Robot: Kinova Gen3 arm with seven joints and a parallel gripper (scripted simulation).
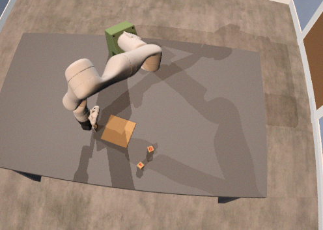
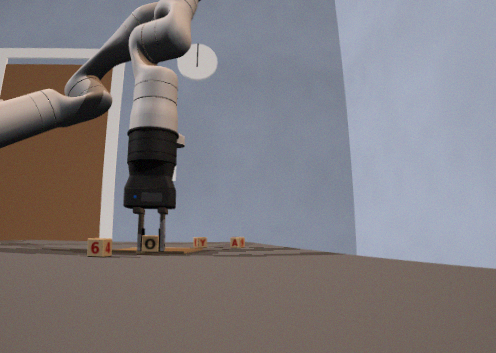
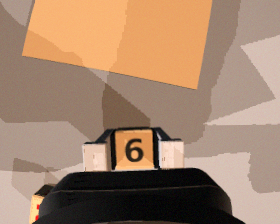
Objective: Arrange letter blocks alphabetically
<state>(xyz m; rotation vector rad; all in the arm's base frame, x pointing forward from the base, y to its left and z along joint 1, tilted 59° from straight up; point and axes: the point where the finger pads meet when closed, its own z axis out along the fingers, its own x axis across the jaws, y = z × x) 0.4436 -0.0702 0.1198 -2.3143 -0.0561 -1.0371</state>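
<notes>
My gripper [image 3: 134, 142] is shut on a wooden block [image 3: 134, 149] that shows a black 6 on top. In the exterior view the same block [image 2: 150, 243] shows an O on its side and sits down at table level between the fingers. It is over the grey table just short of the near edge of the orange mat [image 3: 124, 19], beside the mat's left corner [image 1: 118, 131]. Two blocks with red marks on top [image 1: 150, 148] [image 1: 140, 165] lie on the table off the mat. Another block [image 2: 99, 247] stands close to the gripper, partly seen in the wrist view [image 3: 38, 205].
The green robot base [image 1: 120, 36] stands at the table's far edge. The arm reaches over the table's left half and hides the block next to the gripper in the top view.
</notes>
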